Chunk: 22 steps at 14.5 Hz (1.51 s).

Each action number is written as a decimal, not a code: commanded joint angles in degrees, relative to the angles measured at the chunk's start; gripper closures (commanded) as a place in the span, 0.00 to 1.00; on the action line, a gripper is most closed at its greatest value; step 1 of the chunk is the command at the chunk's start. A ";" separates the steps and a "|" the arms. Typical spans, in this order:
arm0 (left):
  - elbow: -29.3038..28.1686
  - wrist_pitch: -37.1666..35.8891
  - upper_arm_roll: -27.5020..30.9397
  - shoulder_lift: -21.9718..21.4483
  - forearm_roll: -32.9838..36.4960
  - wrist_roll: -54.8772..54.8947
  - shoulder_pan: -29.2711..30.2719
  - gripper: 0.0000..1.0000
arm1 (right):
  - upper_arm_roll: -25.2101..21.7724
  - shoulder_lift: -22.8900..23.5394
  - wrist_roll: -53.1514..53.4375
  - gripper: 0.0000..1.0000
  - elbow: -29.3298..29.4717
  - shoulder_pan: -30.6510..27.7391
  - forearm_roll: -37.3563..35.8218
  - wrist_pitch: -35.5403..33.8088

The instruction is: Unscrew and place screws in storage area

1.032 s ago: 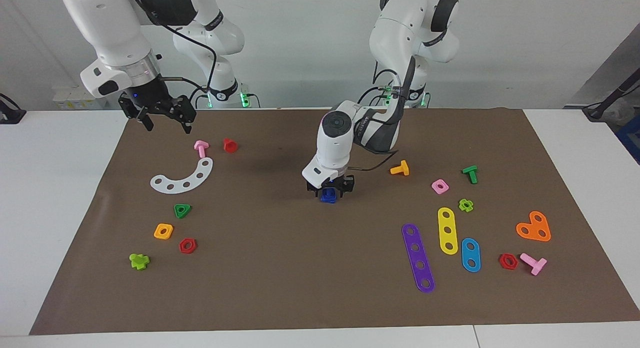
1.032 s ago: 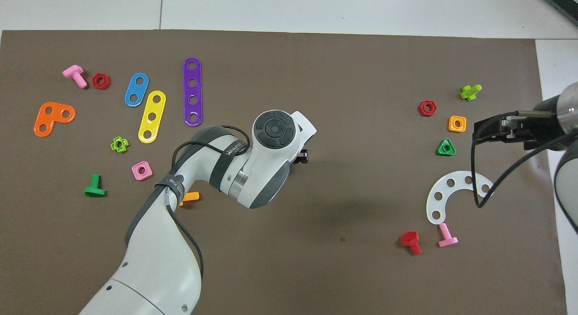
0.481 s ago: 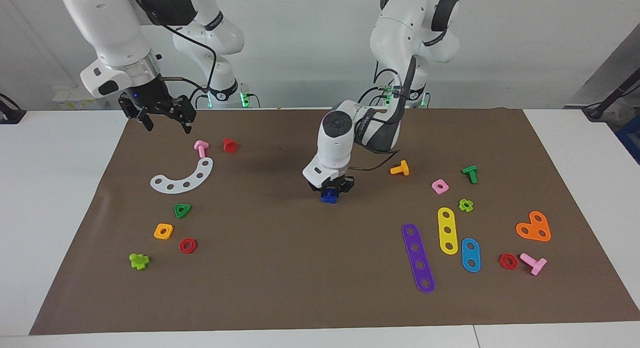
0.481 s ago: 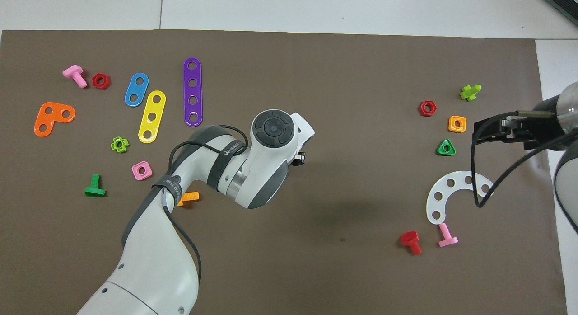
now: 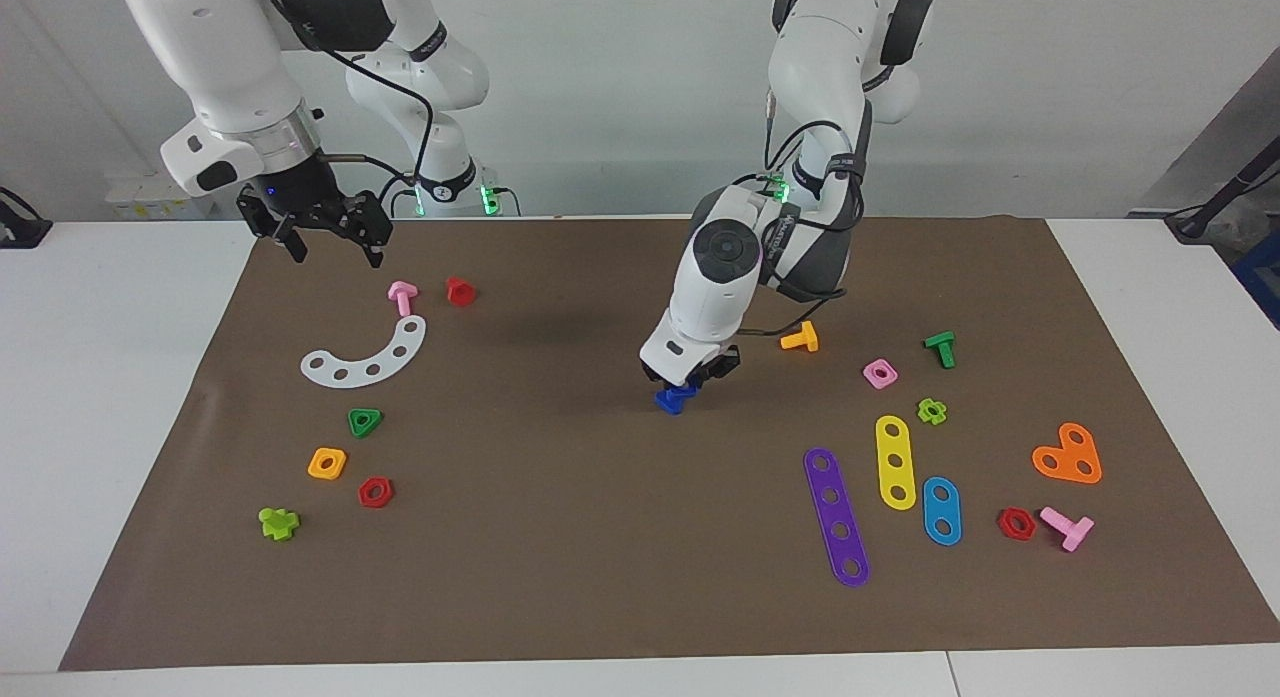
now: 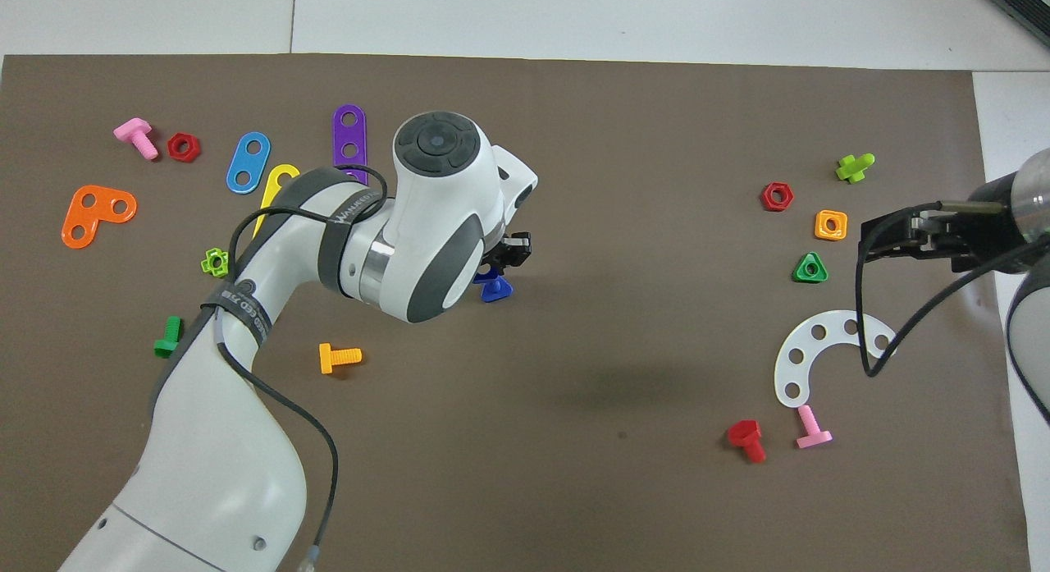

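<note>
The dark-blue bolt [image 5: 675, 399] is in the middle of the mat, tilted, right under my left gripper [image 5: 697, 380]. Its triangular head shows in the overhead view [image 6: 495, 290], sticking out below the left gripper [image 6: 507, 258], which looks shut on a blue nut. The storage area is at the right arm's end: the white curved strip [image 5: 365, 355], green triangle nut [image 5: 365, 421], orange square nut [image 5: 327, 463] and red hexagon nut [image 5: 375, 492]. My right gripper [image 5: 330, 239] waits open and empty in the air over the mat's edge there.
A pink bolt [image 5: 402, 297], a red bolt [image 5: 460, 291] and a lime cross bolt [image 5: 279, 523] lie around the storage area. An orange bolt [image 5: 800, 338], the purple [image 5: 836, 517], yellow and blue strips and the orange heart plate [image 5: 1068, 455] lie toward the left arm's end.
My left arm has swung and its gripper has shifted toward the left arm's end and turned, tilting the blue bolt. The right arm has not moved.
</note>
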 commanded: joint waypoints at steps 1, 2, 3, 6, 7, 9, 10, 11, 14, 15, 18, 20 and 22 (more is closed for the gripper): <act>6.66 -6.61 -0.43 2.67 -3.58 0.58 5.03 1.00 | 0.33 0.07 -1.47 0.00 0.66 -0.66 0.83 -0.81; 6.57 -8.18 -0.78 2.58 -3.76 1.71 7.23 1.00 | 0.33 0.07 -1.47 0.00 0.66 -0.66 0.83 -0.81; 6.31 -9.94 -0.61 2.41 -3.85 3.72 8.90 1.00 | 0.33 0.07 -1.47 0.00 0.66 -0.66 0.83 -0.81; 0.10 -12.15 0.09 -0.57 -3.85 16.09 14.09 1.00 | 0.33 0.07 -1.47 0.00 0.66 -0.66 0.83 -0.81; -2.72 -11.55 0.18 -1.63 -3.24 19.53 15.06 1.00 | 0.33 0.07 -1.47 0.00 0.66 -0.66 0.83 -0.81; -7.73 -7.96 0.35 -3.21 -1.32 24.90 16.73 1.00 | 0.33 0.07 -1.47 0.00 0.66 -0.58 0.83 -0.81; -10.80 -5.85 0.27 -4.35 0.26 26.23 17.52 1.00 | 0.33 0.07 -1.64 0.00 0.75 -0.66 0.83 -0.55; -13.27 -3.91 0.27 -5.15 1.85 28.33 17.97 1.00 | 0.33 0.16 -1.64 0.00 0.66 -0.84 0.83 -0.46; -18.64 1.10 0.36 -6.73 3.27 31.69 19.55 1.00 | 0.15 0.07 -1.64 0.00 0.66 -0.84 0.83 -0.90; -19.87 2.25 0.36 -7.00 3.70 31.95 19.64 1.00 | 0.07 0.16 -1.21 0.00 0.66 -0.49 0.91 -0.12; -21.12 5.42 0.36 -7.09 3.80 32.92 20.69 0.01 | 0.77 -0.89 0.28 0.04 -3.01 1.61 0.74 5.40; -20.33 4.37 0.36 -7.09 3.80 32.92 20.87 0.00 | 0.77 -0.46 2.91 0.04 -4.17 3.90 0.48 8.49; -18.40 1.57 0.70 -6.91 3.88 32.92 20.96 0.00 | 0.77 1.73 8.00 0.04 -4.17 7.67 -0.05 11.39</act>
